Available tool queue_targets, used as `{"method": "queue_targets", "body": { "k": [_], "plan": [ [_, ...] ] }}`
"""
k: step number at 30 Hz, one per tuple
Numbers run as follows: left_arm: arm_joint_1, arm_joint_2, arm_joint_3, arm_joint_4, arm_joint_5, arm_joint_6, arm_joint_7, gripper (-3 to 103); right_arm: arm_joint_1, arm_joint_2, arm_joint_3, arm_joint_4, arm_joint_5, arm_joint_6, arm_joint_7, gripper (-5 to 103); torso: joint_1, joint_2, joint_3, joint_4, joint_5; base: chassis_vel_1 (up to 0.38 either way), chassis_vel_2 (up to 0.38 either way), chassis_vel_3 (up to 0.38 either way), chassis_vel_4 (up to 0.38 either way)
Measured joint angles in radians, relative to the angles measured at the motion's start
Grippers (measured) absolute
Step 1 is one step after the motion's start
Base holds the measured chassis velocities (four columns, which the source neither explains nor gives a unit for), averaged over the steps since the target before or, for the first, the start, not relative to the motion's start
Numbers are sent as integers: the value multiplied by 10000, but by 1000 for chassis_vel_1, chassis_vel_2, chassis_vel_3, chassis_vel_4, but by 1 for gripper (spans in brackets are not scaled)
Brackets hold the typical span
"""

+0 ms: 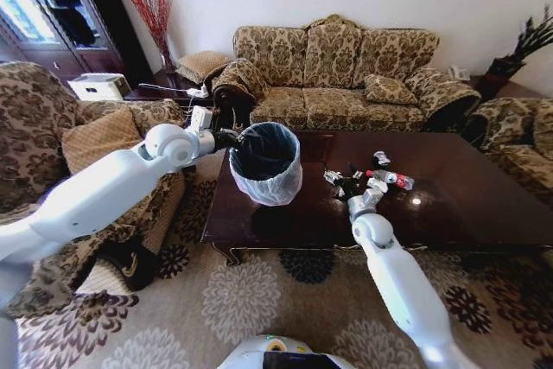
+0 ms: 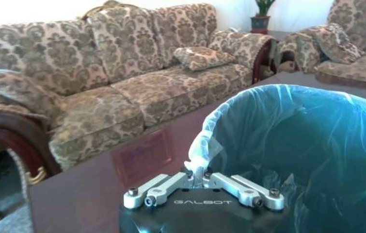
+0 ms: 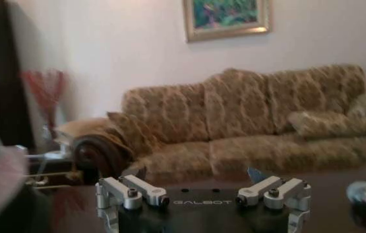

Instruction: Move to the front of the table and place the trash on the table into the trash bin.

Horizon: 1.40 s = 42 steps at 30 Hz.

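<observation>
At the near-left rim of the trash bin (image 1: 265, 164), the left gripper (image 2: 199, 180) is seen with its fingers drawn together on the folded-over edge of the translucent liner bag (image 2: 203, 141), the bin's dark blue-black interior opening directly beyond the fingertips. The bin is a round bucket form standing on the glossy dark brown table (image 1: 449, 213), whose polished top reflects the room.

To the right of the bin, the right gripper (image 1: 370, 193) is held low over the table with its fingers spread apart; in the right wrist view the fingers (image 3: 134, 193) stand wide with nothing between them. The trash (image 1: 367, 177) lies just ahead of this gripper: a clear plastic bottle with a red label (image 1: 390, 179), crumpled white wrappers and small dark pieces, bunched together.

It is judged that a pick from the pile is in hand. A single firm item should be selected, the bottle being rigid and round, and it should be taken across its width lest it roll. Crumpled wrappers are likely to yield and slip. The bin should be kept steady by the liner grip without tearing the thin film.
</observation>
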Motion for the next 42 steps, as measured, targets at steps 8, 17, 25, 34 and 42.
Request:
{"method": "queue_targets", "body": {
  "k": [8, 17, 25, 34, 42],
  "plan": [
    [285, 75, -165, -197, 0, 0, 16, 0, 1519, 1286, -68, -2913, -29, -458, 764, 100, 2, 0, 1, 6, -17, -56, -48, 32, 20],
    [749, 70, -454, -206, 217, -1, 59, 0, 1908, 1338, 34, -4653, -823, -400, 1051, 100, -1, 0, 0, -2, -12, 25, 24, -1, 7],
    [852, -109, -479, -157, 304, -18, 89, 0, 1628, 991, 106, -4668, -873, -195, 889, 90, -1, 0, 0, 0, -13, 0, 0, 0, 0],
    [841, -61, -440, -165, 311, -43, 69, 0, 874, 681, 368, -3849, -676, -23, 720, 63, -1, 0, -1, 1, -14, 0, 0, 0, 0],
    [835, 53, -401, -235, 288, -59, 32, 0, 488, 597, 486, -3655, -624, 180, 699, 42, -2, 1, -2, 1, -17, 0, 0, 0, 0]
  ]
}}
